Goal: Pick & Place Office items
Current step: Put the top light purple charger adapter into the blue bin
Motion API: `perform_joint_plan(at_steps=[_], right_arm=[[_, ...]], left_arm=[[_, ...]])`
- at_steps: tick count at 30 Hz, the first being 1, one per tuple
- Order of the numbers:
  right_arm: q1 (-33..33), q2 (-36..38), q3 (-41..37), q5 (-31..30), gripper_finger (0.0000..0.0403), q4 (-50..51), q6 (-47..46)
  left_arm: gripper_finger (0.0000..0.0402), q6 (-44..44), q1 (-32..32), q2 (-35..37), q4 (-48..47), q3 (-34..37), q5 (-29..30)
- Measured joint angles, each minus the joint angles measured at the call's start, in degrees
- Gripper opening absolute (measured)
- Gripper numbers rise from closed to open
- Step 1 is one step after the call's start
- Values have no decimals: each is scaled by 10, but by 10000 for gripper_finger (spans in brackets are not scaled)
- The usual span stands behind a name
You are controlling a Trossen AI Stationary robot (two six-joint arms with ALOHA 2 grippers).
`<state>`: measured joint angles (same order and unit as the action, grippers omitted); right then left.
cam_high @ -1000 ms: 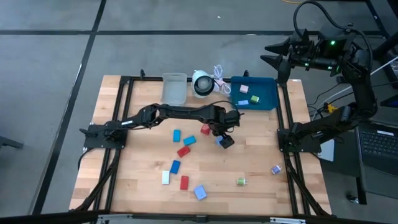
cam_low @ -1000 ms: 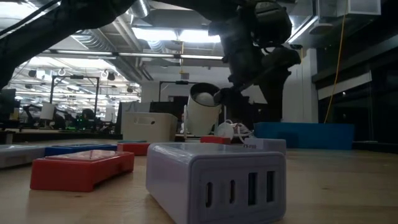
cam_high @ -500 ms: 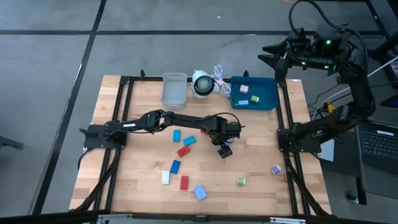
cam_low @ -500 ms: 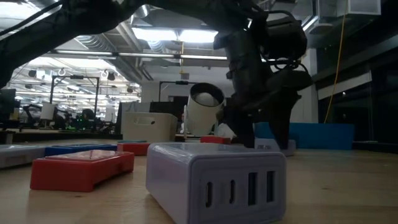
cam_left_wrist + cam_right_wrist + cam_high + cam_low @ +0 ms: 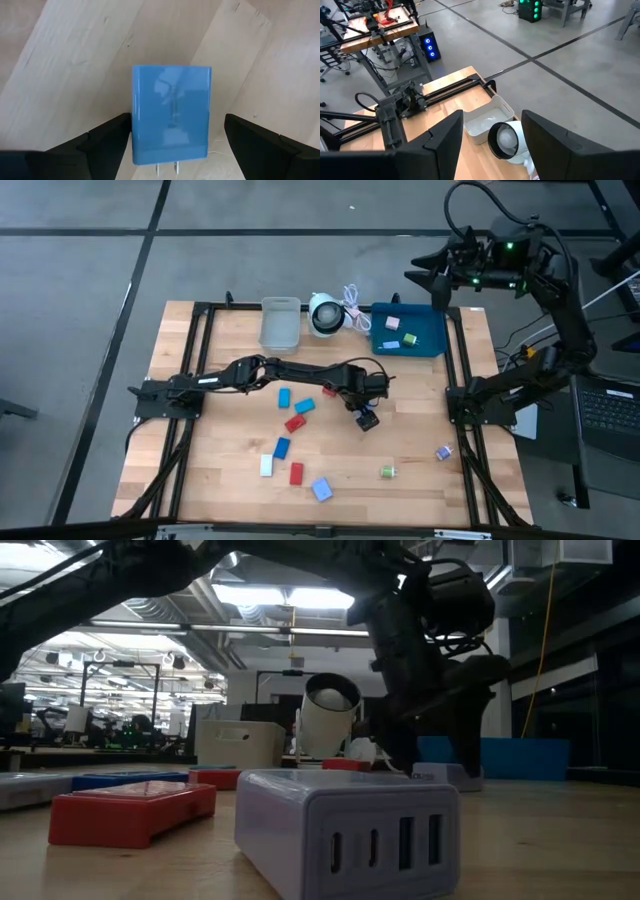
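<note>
My left gripper (image 5: 366,418) is open and low over the table's middle. A blue block with two metal prongs (image 5: 171,115) lies flat on the wood between its fingers. In the low view the fingers reach down to the table on either side of it (image 5: 437,765). Other small blocks lie flat to its left and nearer: blue (image 5: 284,396), light-blue (image 5: 304,406), red (image 5: 295,423), white (image 5: 266,466); a green bit (image 5: 388,472) and a purple bit (image 5: 444,452) lie nearer and to its right. My right gripper (image 5: 425,272) hangs open, high beyond the table's far right corner. My left gripper comes at the blue block from above, pointing down, with one finger along each long side. One finger (image 5: 107,142) stands right at the block's edge (image 5: 134,120); I cannot tell whether it touches. The other finger (image 5: 260,142) is clearly apart.
At the far edge stand a grey bin (image 5: 281,320), a white round black-faced object (image 5: 325,313) with its cord (image 5: 352,298), and a blue tray (image 5: 428,315) with a few small pieces in it. A pale block with ports (image 5: 350,825) fills the low view's front.
My left gripper has come down from above the table to table height, moving toward the near edge and a little to the right, and now straddles the blue block. My right arm has swung slightly toward the table's left.
</note>
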<state>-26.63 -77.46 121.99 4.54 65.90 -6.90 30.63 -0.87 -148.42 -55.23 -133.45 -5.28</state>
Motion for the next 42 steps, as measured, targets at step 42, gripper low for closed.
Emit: perform_joint_plan(at_steps=[42], right_arm=[[0,-1,0,11,208,-33,33]], left_arm=[[209,-79,-146,61,251,-11,-27]])
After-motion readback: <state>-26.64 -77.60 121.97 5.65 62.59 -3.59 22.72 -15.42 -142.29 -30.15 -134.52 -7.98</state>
